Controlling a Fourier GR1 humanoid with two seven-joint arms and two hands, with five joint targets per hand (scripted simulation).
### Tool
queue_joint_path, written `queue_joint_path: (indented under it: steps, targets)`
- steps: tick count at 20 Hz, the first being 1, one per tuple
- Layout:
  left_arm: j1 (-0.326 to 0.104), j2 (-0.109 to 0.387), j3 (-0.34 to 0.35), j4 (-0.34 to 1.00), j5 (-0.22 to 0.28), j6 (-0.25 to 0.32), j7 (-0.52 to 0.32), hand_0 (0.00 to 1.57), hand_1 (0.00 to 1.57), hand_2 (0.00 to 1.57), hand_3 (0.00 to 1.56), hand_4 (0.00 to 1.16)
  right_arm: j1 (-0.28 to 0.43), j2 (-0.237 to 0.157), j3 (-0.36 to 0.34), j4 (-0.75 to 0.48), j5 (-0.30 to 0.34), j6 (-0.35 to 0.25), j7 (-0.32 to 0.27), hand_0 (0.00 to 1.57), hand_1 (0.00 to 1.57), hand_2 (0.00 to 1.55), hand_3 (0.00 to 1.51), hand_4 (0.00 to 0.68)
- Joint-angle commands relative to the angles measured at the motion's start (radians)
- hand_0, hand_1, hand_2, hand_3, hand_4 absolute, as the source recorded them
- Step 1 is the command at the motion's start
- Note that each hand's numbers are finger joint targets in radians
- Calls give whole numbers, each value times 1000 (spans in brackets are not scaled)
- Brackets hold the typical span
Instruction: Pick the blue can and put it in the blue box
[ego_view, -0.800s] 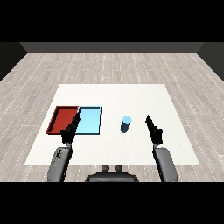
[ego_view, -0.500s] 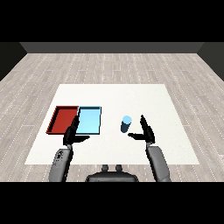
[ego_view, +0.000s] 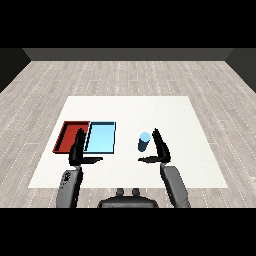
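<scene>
We have swung our right hand (ego_view: 161, 150) in from the right until it stands spread wide just beside the upright blue can (ego_view: 144, 141), right of the light blue tray (ego_view: 101, 137), ready to grasp.

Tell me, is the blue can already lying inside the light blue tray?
No, the blue can stands upright on the white table, to the right of the light blue tray, beside the right hand.
</scene>
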Motion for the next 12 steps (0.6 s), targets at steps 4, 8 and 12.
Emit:
queue_joint_path:
  steps: [4, 8, 12]
  targets:
    - [-59, -21, 16, 167, -26, -3, -149, 0, 0, 0, 0, 0, 52, -7, 16, -92, -3, 22, 4, 0, 0, 0, 0, 0]
    - [39, -37, -8, 65, -26, -1, -153, 0, 0, 0, 0, 0, 2, 6, 66, -7, -22, -62, -47, 0, 0, 0, 0, 0]
    - [-19, -32, 3, 111, -28, 2, -130, 0, 0, 0, 0, 0, -13, -16, -42, 4, -32, 41, -32, 0, 0, 0, 0, 0]
